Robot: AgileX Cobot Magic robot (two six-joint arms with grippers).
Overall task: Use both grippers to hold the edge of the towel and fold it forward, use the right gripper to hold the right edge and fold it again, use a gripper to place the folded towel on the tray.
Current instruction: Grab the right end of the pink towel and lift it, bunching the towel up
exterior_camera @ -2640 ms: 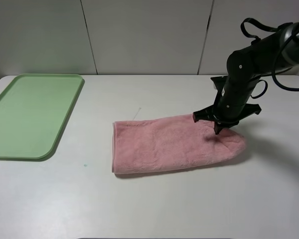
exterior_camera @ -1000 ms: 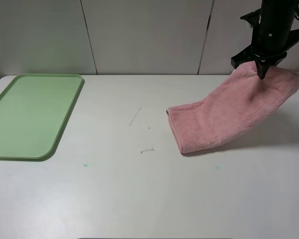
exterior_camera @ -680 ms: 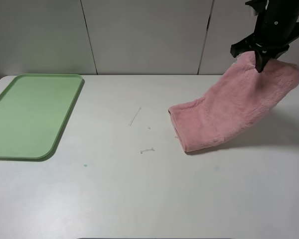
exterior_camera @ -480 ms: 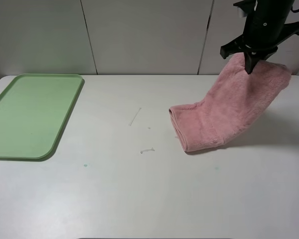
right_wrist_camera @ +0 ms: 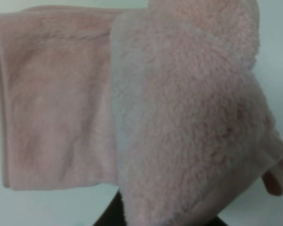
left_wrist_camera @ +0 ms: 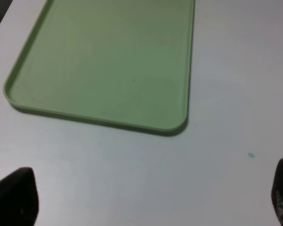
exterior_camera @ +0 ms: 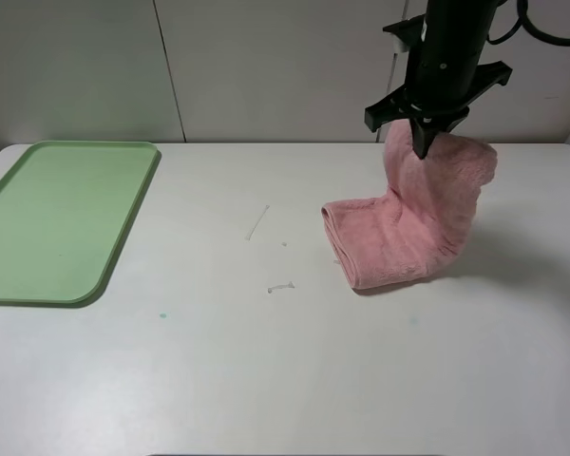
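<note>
The pink towel (exterior_camera: 408,233) is folded into a long band. Its left end lies on the white table and its right part is lifted and draped. My right gripper (exterior_camera: 424,144) hangs above it, shut on the edge of the towel (exterior_camera: 395,157) at its raised right end. In the right wrist view the fluffy towel (right_wrist_camera: 179,117) fills the picture and hides the fingers. The pale green tray (exterior_camera: 57,218) lies empty at the far left. In the left wrist view my left gripper (left_wrist_camera: 148,200) stands open above bare table, just short of the tray (left_wrist_camera: 108,70). The left arm is out of the exterior view.
Small scratches (exterior_camera: 257,222) and a scuff (exterior_camera: 281,286) mark the white table between tray and towel. A teal speck (exterior_camera: 161,314) sits near the tray's front corner. White wall panels close off the back.
My right gripper has lifted the towel's right edge and is now carrying it back leftward, from the far right toward the towel's resting left end. The cloth now bends over itself more steeply.
</note>
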